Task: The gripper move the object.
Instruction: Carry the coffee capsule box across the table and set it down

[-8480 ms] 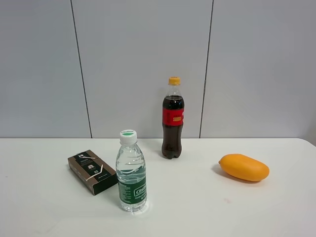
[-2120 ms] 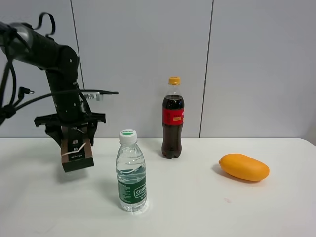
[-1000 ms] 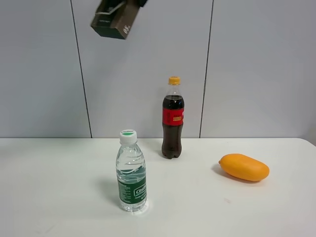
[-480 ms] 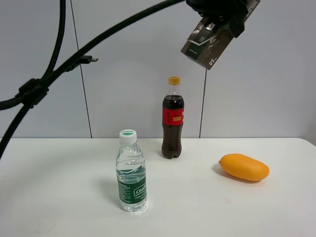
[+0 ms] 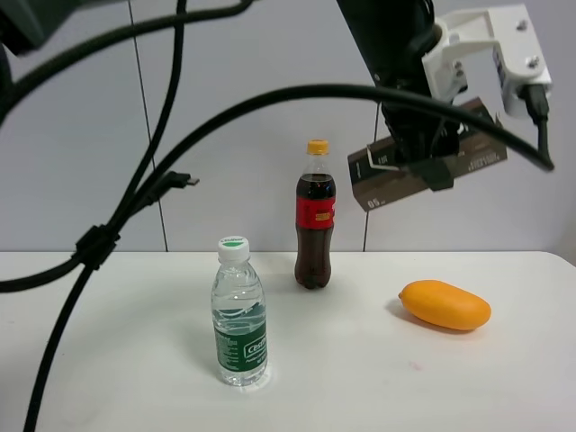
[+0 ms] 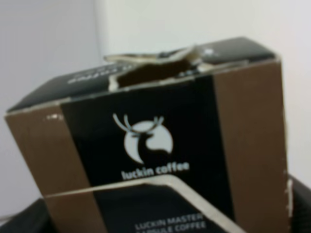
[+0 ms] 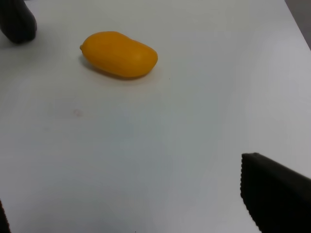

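Stands on the table (image 5: 108, 351), nearest the front: water bottle (image 5: 239, 315). Stands at 1 o'clock from it, farther back and apart: cola bottle (image 5: 315, 220). Lies at 3 o'clock from the water bottle, well apart, and at 4 o'clock from the cola bottle's foot: mango (image 5: 445, 304). Hangs off the table in the left gripper (image 5: 421, 153): carton (image 5: 382, 180), at 3 o'clock from the cola bottle's cap and about 12 o'clock from the mango, touching neither.
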### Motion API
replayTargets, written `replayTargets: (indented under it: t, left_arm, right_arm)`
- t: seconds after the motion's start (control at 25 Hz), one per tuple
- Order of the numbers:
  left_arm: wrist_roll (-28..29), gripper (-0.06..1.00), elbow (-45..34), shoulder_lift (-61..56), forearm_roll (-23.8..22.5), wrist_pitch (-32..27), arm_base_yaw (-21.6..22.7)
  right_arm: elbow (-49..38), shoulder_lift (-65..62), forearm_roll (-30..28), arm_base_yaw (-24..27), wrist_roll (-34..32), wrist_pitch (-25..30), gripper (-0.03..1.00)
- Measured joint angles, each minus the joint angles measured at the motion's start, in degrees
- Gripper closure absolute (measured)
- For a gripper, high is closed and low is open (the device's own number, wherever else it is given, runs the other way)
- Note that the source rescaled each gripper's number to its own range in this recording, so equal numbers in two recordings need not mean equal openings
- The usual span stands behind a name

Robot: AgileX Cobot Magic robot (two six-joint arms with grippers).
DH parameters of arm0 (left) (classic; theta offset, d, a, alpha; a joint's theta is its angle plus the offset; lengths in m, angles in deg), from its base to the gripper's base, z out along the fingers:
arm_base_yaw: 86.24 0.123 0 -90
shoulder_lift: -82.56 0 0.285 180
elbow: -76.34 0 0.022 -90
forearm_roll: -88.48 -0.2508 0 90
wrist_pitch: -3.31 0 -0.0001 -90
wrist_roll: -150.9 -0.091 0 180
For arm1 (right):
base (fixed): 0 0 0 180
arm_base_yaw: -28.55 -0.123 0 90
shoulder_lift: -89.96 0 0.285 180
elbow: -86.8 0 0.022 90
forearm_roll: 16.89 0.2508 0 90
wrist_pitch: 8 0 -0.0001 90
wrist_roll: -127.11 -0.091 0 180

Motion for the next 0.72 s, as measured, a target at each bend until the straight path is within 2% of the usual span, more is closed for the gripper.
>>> replayTargets:
  t: [0.28, 0.72]
  left_arm:
    - [1.1, 0.94, -0.7, 6.0, 0.1, -4.7, -2.1]
    - [6.4, 0.94, -0.8, 12.2, 0.2, -5.9, -3.5]
  right_arm:
    - [0.0, 0.0, 0.0, 0.0, 0.0, 0.0, -0.03]
    - [0.0, 0.0, 0.0, 0.0, 0.0, 0.0, -0.03]
